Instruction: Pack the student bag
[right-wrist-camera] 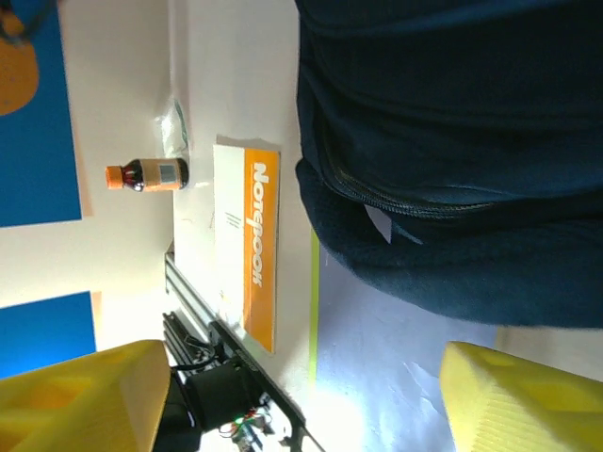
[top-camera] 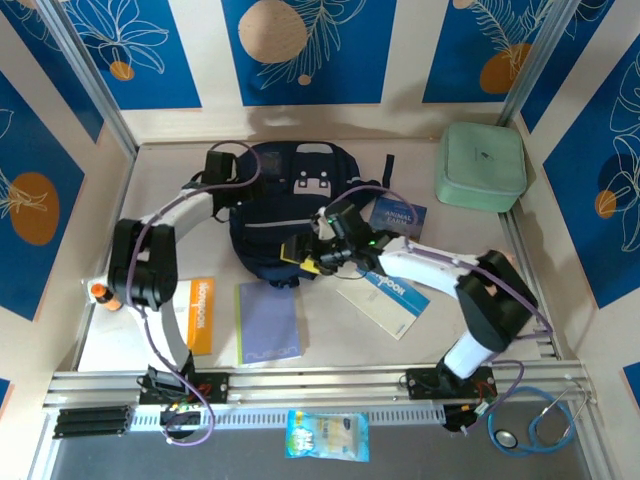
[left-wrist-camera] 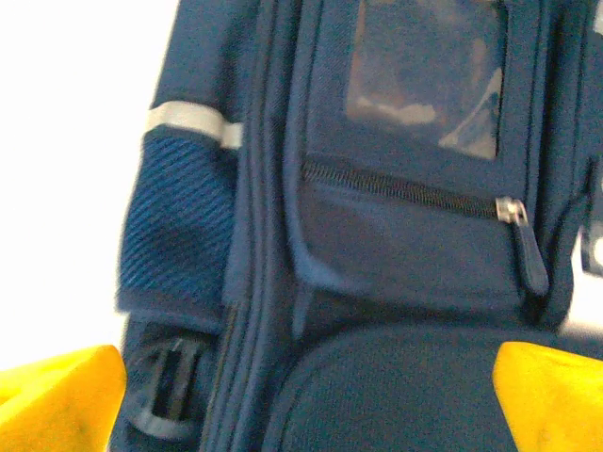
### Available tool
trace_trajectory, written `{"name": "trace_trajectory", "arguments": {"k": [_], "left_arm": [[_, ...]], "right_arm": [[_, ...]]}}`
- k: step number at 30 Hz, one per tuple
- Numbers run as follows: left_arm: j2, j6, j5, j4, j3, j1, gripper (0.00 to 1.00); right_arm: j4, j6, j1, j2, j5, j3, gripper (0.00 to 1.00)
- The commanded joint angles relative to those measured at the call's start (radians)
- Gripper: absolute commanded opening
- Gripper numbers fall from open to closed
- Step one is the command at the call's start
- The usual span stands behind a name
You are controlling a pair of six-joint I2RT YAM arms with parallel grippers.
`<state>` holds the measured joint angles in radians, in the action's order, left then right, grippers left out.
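Student bag: far middle of tabletop, pocket zip shut | left gripper: wide open over bag's pocket, empty | right gripper: wide open at bag's near edge, empty | risk: probably drags soft bag instead of opening it, nothing pinning it down

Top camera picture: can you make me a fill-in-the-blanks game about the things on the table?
1. The large fabric backpack in the middle is navy ____.
2. The square zip case in the far right corner is pale ____.
3. The word printed on the orange-and-white book is ____.
4. The small brown bottle has a cap coloured ____.

Missing words: blue; green; Notebook; orange.
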<state>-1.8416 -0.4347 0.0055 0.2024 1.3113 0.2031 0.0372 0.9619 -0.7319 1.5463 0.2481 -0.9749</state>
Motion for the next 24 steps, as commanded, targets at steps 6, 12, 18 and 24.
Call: {"name": "trace_trajectory", "arguments": {"k": [6, 12, 18, 24], "left_arm": [[0.326, -0.045, 0.076, 0.074, -0.256, 0.050, 0.97], [0.346, -0.178, 0.109, 0.005, -0.337, 0.169, 0.96], [0.230, -0.199, 0.136, -0.056, -0.328, 0.191, 0.98], [0.125, -0.162, 0.138, -0.049, -0.276, 0.134, 0.98]], "right_arm": [[0.276, -0.224, 0.184, -0.271, -0.180, 0.141, 0.81], [0.201, -0.225, 0.340, -0.120, -0.156, 0.049, 0.80], [0.183, -0.232, 0.313, 0.136, -0.137, -0.130, 0.74], [0.122, -0.181, 0.213, 0.263, -0.108, -0.196, 0.72]]}}
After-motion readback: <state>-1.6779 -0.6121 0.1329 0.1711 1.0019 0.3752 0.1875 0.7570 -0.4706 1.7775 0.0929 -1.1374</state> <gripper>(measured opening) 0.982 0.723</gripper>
